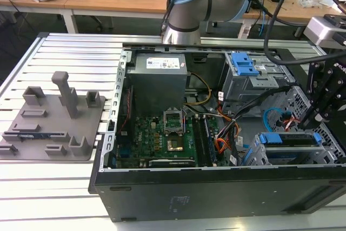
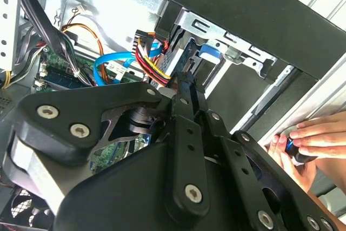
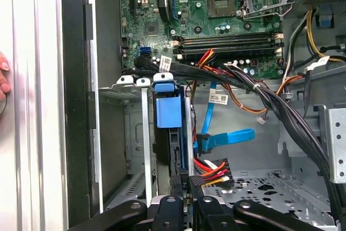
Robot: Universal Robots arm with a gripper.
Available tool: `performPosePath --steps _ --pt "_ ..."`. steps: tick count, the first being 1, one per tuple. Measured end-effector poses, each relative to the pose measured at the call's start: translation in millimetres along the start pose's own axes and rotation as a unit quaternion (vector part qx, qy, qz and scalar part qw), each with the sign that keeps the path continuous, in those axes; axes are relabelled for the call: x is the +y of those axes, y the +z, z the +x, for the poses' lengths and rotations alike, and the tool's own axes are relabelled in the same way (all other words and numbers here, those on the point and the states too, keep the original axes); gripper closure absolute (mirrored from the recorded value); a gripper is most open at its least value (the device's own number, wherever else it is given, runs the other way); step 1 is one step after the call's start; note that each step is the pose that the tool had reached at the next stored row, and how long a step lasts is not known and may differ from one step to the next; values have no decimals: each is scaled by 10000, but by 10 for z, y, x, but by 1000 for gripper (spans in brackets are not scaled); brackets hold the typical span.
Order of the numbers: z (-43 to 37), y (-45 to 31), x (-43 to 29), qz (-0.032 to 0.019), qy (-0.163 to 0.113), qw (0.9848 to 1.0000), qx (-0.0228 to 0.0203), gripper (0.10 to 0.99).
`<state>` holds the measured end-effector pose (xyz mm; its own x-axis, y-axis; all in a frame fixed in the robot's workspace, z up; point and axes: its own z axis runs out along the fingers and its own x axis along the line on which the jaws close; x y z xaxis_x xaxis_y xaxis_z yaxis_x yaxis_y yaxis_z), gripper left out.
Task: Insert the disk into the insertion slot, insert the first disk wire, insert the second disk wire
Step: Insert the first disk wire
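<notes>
Gripper [image 3: 186, 192] pinches the wire plug [image 3: 194, 179] just beside the seated disk [image 3: 167, 113]. Plug judged light, rigid; leads springy, fragile. Hold the plug body, not leads.

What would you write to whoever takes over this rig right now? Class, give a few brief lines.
Gripper: down in the case, beside the disk.
Done: disk sits in the slot.
Blue wire: plug at the disk's edge; seated or not, cannot tell.
Red-yellow wire: plug right by the gripper; also unclear.
Left: both wires unconfirmed.
A person's hands are over the table beside the case.
</notes>
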<state>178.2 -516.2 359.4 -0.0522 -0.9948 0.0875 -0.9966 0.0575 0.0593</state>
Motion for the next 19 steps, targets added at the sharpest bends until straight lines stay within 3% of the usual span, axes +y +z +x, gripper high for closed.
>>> performPosePath --steps 19 --pt "22 69 -13 3 -36 10000 2 922"
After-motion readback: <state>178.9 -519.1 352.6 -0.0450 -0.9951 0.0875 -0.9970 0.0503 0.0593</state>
